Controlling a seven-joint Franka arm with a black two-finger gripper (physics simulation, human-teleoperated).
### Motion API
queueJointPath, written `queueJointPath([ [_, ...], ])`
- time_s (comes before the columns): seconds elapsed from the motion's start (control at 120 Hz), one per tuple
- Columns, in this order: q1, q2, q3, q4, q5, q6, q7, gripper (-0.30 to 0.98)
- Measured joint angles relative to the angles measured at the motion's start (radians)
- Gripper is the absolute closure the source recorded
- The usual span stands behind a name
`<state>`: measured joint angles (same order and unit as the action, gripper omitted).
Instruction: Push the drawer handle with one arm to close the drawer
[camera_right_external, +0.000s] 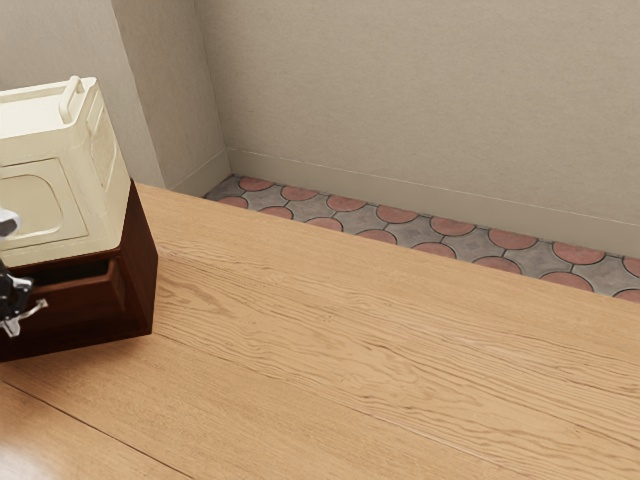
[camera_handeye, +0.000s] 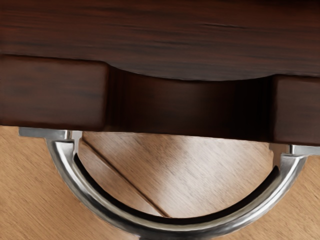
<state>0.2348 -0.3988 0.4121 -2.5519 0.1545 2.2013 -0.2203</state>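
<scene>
On the desk (camera_right_external: 350, 330), we count 1 dark wooden cabinet (camera_right_external: 141, 280), near the edge facing the wall (camera_right_external: 400, 90), and 1 cream container (camera_right_external: 104, 190) on top of it. In that cabinet we see 1 drawer (camera_right_external: 80, 302), and on the drawer's front we count 1 curved metal handle (camera_handeye: 200, 227).

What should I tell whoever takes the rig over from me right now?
Gripper: beside the drawer handle, at the exterior view's left edge; contact with it can't be made out.
Things: the drawer stands partly out of the dark cabinet; a cream case sits on top.
Done: hand brought to the handle.
Left: push the drawer in until shut, then check that its front sits home.
</scene>
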Motion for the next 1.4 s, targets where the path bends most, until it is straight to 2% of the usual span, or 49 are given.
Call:
queueJointPath([
  [0.333, -0.010, 0.102, 0.006, 0.081, -0.022, 0.011, 0.003, 0.79],
  [0.542, 0.025, 0.131, 0.005, 0.108, -0.030, 0.006, 0.231, 0.79],
  [0.683, -0.041, 0.103, 0.013, 0.092, -0.047, 0.012, 0.183, 0.78],
  [0.917, -0.052, 0.117, 0.018, 0.096, -0.055, 0.022, 0.125, 0.79],
  [1.158, -0.034, 0.137, 0.023, 0.117, -0.029, 0.022, 0.271, 0.79],
  [1.283, -0.016, 0.161, 0.023, 0.139, -0.028, 0.022, 0.411, 0.79],
  [1.4, -0.015, 0.169, 0.024, 0.145, -0.029, 0.027, 0.451, 0.79],
])
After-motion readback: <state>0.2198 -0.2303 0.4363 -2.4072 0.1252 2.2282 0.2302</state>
